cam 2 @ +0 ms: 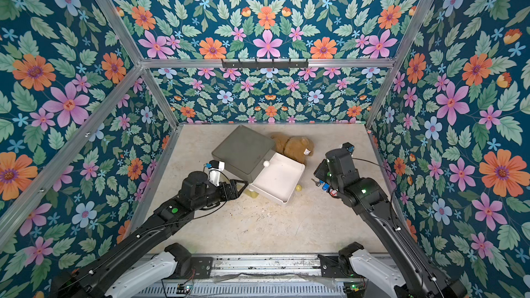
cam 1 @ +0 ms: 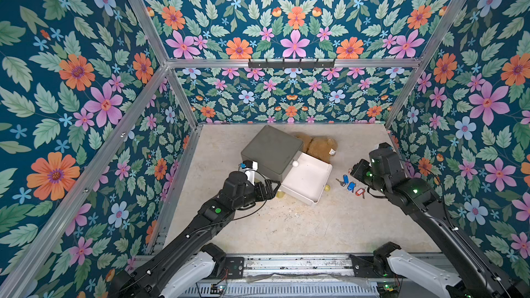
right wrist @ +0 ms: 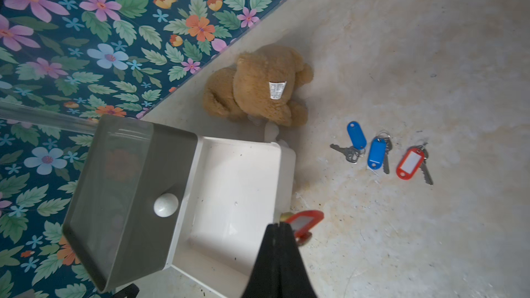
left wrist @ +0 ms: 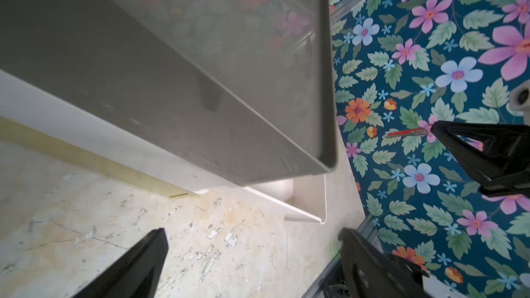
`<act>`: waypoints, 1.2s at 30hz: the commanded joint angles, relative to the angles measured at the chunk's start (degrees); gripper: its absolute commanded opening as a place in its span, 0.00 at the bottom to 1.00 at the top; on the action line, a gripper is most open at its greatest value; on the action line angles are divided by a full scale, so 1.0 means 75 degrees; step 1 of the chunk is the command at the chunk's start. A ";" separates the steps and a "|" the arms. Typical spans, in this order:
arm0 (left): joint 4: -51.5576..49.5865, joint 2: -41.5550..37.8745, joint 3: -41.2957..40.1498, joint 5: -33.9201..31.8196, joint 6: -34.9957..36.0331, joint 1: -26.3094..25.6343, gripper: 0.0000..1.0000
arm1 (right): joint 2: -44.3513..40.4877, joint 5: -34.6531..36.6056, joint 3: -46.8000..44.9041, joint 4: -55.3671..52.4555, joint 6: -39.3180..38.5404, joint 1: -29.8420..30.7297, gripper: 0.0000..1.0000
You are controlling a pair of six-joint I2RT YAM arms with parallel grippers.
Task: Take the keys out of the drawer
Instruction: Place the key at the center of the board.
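The white drawer (right wrist: 238, 184) stands pulled out of the grey cabinet (cam 1: 272, 149), and no keys show inside it. On the floor to its right lie three keys: two with blue tags (cam 1: 346, 179) (cam 1: 351, 186) and one with a red tag (cam 1: 359, 192). Another red-tagged key (right wrist: 304, 222) hangs in the air, with my right gripper (right wrist: 276, 225) shut on it. In a top view the right gripper (cam 1: 351, 171) sits just above the floor keys. My left gripper (left wrist: 252, 239) is open with nothing between its fingers, at the cabinet's front left corner (cam 1: 274, 190).
A brown teddy bear (cam 1: 318, 146) lies behind the drawer, against the back wall. A white knob (cam 1: 295, 163) sits on the cabinet front and a yellow knob (cam 1: 327, 187) on the white drawer. Flowered walls close in both sides.
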 commanded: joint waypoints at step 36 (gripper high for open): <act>0.1321 -0.0069 -0.0903 -0.2939 -0.0159 -0.2267 0.99 | 0.0031 -0.3953 -0.4582 0.2666 0.0149 -0.3629 0.00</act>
